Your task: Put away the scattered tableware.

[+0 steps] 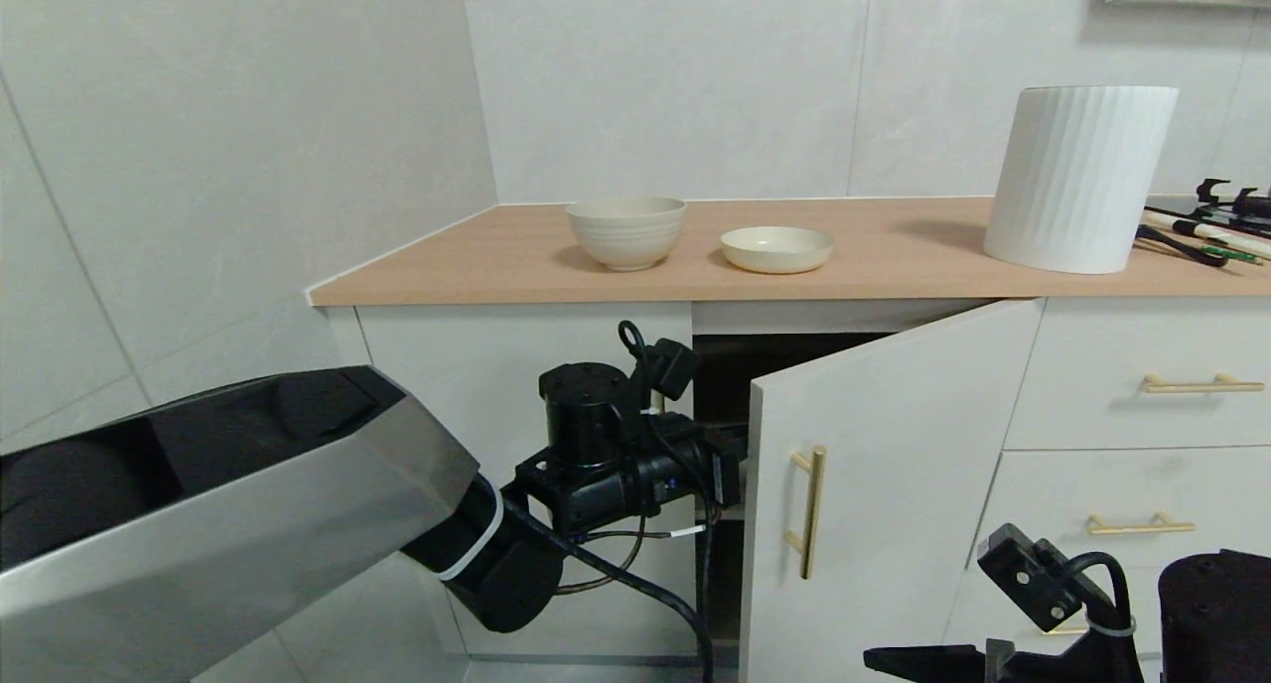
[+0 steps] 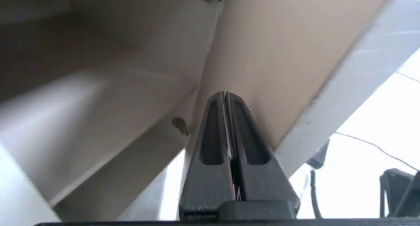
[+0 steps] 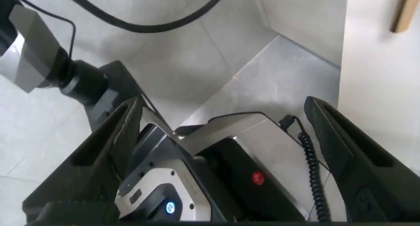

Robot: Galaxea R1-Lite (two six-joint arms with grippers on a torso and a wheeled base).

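A ribbed cream bowl (image 1: 627, 231) and a shallow cream dish (image 1: 776, 248) sit near each other, not touching, on the wooden countertop (image 1: 923, 256) in the upper centre of the head view; a tall white ribbed container (image 1: 1080, 177) stands at upper right, with slim implements (image 1: 1206, 234) lying beside it at the right edge; below centre, a white cabinet door (image 1: 874, 484) with a gold handle (image 1: 809, 509) hangs ajar; the left gripper (image 2: 226, 108), fingers pressed together and empty, sits at the door's inner edge; the right gripper (image 3: 223, 154) has its fingers spread wide, holding nothing.
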